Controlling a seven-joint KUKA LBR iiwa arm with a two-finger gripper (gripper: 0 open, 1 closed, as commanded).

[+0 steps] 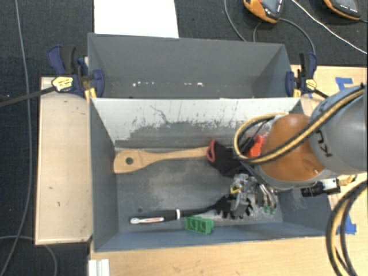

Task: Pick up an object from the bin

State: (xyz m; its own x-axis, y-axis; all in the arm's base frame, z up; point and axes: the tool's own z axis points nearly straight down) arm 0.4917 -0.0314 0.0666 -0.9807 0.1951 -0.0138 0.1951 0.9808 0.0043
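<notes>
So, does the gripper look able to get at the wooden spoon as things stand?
Probably yes: the wooden spoon lies mostly bare on the bin floor, left of the gripper, with a black-and-red item over the right end of its handle.

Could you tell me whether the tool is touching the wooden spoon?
No, the spoon lies along the back, while the tool is near the front.

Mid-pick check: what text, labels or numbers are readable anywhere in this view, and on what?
"K": dark lettering on the grey arm link, turned sideways; the letters after it are unreadable.
No readable print on the wooden spoon, the green block or the black-and-white stick.
</notes>
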